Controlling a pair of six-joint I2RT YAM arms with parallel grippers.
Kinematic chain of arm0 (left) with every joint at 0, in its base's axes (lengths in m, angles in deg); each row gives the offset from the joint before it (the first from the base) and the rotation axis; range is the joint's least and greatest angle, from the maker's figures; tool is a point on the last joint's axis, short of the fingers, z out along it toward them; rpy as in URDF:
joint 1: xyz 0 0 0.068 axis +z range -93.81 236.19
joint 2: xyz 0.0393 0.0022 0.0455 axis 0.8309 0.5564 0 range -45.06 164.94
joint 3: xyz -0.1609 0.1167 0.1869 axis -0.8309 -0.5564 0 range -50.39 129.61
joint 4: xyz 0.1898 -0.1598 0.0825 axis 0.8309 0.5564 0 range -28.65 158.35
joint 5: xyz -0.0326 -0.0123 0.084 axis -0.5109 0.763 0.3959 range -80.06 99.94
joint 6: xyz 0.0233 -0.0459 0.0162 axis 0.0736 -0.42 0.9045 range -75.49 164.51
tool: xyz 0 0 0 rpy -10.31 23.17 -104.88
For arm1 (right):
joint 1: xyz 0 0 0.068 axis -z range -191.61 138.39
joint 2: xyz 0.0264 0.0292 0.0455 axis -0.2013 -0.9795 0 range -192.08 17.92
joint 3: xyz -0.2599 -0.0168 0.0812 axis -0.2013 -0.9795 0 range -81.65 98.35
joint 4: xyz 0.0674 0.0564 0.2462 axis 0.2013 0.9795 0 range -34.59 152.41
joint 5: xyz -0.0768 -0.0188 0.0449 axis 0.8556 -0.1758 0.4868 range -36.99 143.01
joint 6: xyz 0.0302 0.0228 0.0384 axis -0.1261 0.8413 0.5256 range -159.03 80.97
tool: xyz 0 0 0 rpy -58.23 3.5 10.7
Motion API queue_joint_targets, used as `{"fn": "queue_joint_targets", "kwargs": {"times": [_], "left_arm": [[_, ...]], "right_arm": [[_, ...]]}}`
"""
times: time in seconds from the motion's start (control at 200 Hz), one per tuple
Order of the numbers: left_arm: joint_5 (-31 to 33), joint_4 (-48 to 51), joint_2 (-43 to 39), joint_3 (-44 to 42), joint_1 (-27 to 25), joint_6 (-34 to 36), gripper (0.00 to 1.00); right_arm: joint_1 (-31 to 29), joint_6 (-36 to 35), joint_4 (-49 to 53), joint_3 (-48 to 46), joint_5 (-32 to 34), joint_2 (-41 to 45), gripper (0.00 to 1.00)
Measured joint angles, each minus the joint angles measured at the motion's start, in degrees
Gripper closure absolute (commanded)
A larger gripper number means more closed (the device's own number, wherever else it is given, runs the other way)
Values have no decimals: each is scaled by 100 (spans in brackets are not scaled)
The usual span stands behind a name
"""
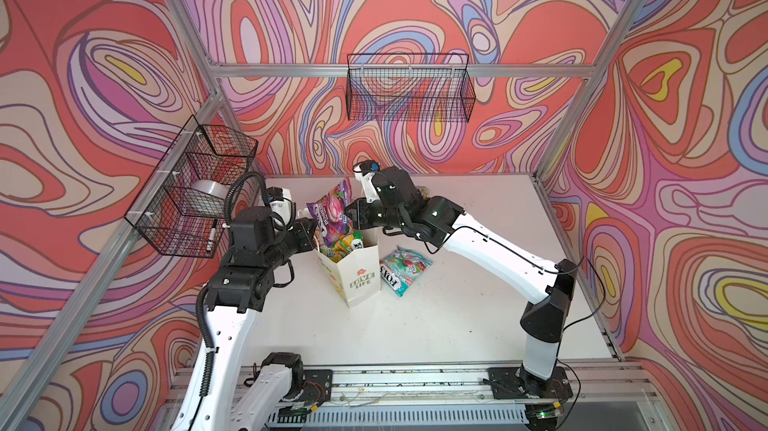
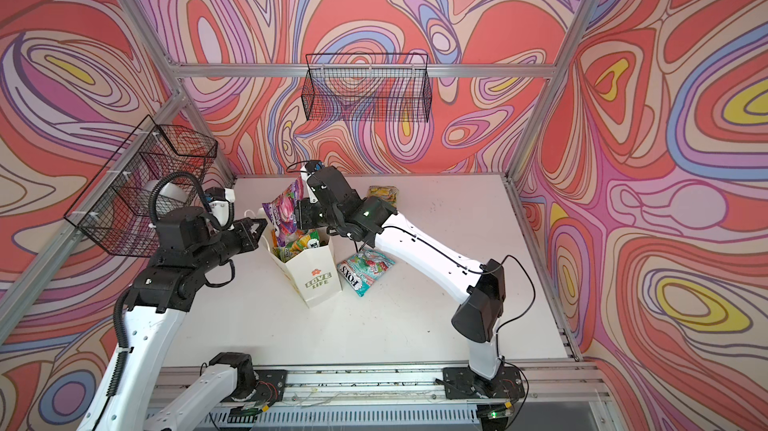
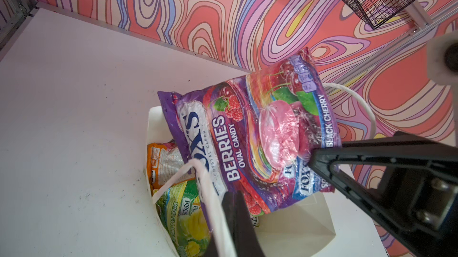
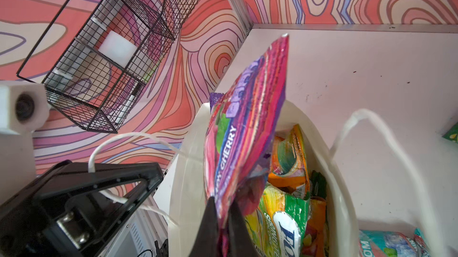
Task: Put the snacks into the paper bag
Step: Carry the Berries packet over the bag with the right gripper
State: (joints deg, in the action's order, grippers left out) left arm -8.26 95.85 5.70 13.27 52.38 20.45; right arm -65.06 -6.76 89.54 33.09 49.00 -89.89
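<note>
The paper bag (image 1: 358, 279) is stiff white card with creased side folds. It stands upright near the middle of the matte white surface (image 1: 478, 316), mouth open, with its 2 white twisted cord handles (image 4: 359, 114) arching above the rim and "LOVE LIFE" printed in green on the face toward the near edge. The right end effector (image 1: 349, 214), black with triangular open-framed fingers, has its jaws pinched tight on 1 edge of the purple packet (image 1: 332, 209), a glossy, crinkled flat plastic pouch marked "FOX'S BERRIES OVAL CANDY". The pouch is tilted, its lower end inside the bag's mouth and most of it above the rim. The left end effector (image 2: 261, 228) sits at the rim on the side facing the left edge, jaws closed with no gap; 1 cord handle lies along its fingers, and I cannot tell whether it is gripped. Inside the bag at least 3 more shiny packets stand on edge, among them an orange packet (image 4: 288, 159) and a yellow-green packet (image 4: 277, 218). 2 snacks lie flat on the surface: a teal packet (image 1: 405, 270) just beside the bag toward the right edge, and a yellow packet (image 2: 384, 194) near the far edge, partly behind the right arm. 2 black wire baskets hang on the walls: a long wire basket (image 1: 409, 92) above the far edge and a divided wire basket (image 1: 195, 192) above the left edge.
</note>
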Motion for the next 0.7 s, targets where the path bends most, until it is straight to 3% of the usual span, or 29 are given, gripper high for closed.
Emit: {"fn": "queue_joint_targets", "kwargs": {"times": [0.316, 0.696], "left_arm": [[-2, 0, 0, 0, 0, -2, 100], [-46, 0, 7, 0, 0, -15, 100]], "right_arm": [[-302, 0, -111, -380, 173, 105, 100], [-452, -7, 13, -734, 334, 820, 100]]}}
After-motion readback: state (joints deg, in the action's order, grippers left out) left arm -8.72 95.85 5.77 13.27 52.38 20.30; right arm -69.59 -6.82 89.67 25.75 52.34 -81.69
